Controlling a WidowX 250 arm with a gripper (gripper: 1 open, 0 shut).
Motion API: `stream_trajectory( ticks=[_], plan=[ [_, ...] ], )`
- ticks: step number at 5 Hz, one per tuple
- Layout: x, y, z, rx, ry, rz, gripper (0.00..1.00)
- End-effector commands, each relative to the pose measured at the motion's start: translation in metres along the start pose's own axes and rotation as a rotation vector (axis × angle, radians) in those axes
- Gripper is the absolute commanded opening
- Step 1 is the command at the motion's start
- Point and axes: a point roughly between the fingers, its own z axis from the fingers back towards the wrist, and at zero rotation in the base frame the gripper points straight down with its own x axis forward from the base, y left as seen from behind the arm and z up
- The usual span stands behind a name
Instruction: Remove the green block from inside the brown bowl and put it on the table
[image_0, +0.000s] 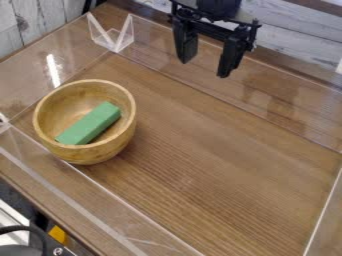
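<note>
The green block (88, 124) lies flat inside the brown bowl (66, 101), slanting from lower left to upper right. The bowl rests on the table (227, 160) at the left. My gripper (207, 56) hangs at the top of the view, well to the upper right of the bowl and above the table. Its two black fingers (187, 44) point down and stand apart, open, with nothing between them.
Low clear plastic walls (114, 35) run around the tabletop; one crosses the front edge just below the bowl. A white wall stands behind the table. The wood surface stretches to the right of the bowl.
</note>
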Motion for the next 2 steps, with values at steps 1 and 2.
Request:
stream_trajectory(
  ticks=[1, 2],
  plan=[
    [-0.003, 0.002, -0.006, -0.004, 0.015, 0.003, 1.0],
    [-0.017, 0.02, -0.008, -0.012, 0.017, 0.026, 1.0]
  ],
)
